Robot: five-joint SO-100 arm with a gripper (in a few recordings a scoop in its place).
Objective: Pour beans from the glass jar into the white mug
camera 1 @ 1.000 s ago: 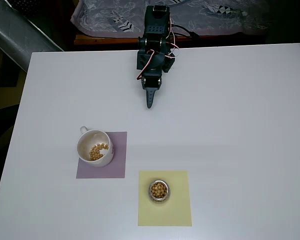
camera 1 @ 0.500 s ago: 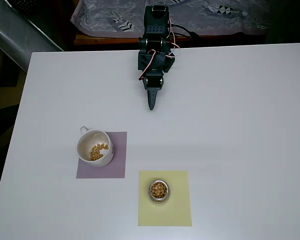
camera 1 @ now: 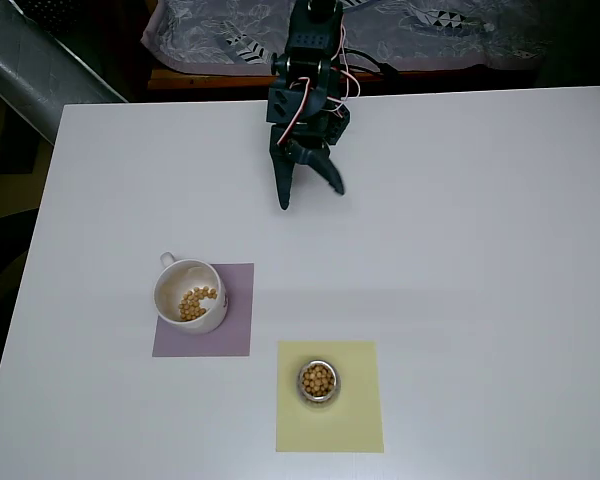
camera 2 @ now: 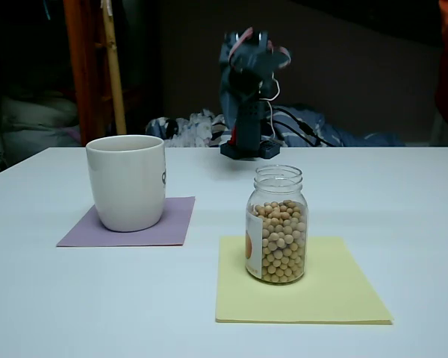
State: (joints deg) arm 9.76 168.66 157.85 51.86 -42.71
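Gripper (camera 1: 310, 195) spread, fingertips indistinct.

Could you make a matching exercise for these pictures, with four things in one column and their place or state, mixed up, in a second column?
Things:
1. round cream-white ceramic mug
2. small clear glass jar
3. dark two-finger gripper
4. small round tan-yellow beans

Places or states:
A. jaws spread open above the bare white table, near its far edge
B. standing upright on the yellow square mat
C. filling most of the jar, with a few more in the mug
D. standing on the purple square mat

Pairs: 1-D, 2-B, 3-A, 4-C
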